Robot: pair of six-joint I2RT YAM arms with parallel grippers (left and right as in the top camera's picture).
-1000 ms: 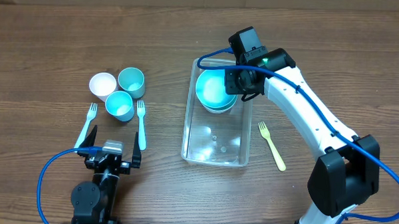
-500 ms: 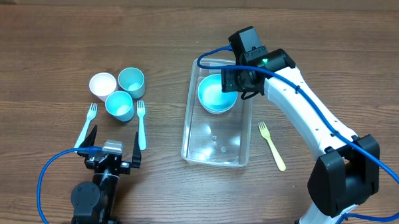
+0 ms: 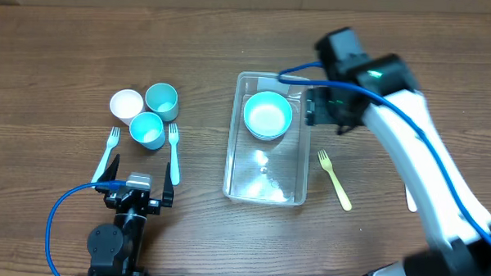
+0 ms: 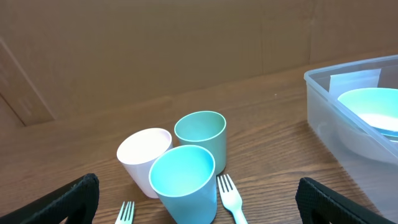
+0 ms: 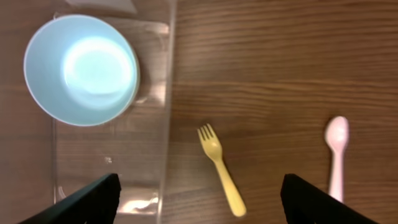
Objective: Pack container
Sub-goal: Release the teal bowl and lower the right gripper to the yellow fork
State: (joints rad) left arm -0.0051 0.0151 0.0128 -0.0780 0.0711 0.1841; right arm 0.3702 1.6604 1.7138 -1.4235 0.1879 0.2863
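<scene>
Container point(image 3: 230, 146): clear bin, middle of the tabletop, long sides running from the far edge toward the near edge. Bowl point(image 3: 268, 114) sits in its far end; the near end is bare

Handling, my guess: thin plastic, light, walls flex under a pinch, and glossy, so slick. If you must shift it, take the rim at mid long side or at a rounded corner, where the lip stiffens it. Weight will lean to the far end with the bowl in. The clear wall is hard to judge from above, so come down slow

Right gripper point(image 5: 199, 193): above the container's right wall, jaws spread wide, nothing between them

Yellow fork point(image 3: 335, 180): on the tabletop just right of the container. Pink spoon point(image 5: 336, 162) lies further toward the right edge

Cups point(image 3: 148, 110): three, clustered left of the container and well apart from it, with two pale forks point(image 3: 173, 154) just nearward of them

Left gripper point(image 4: 199, 202): raised by the near edge, left side, facing the cups, jaws wide, empty
</scene>
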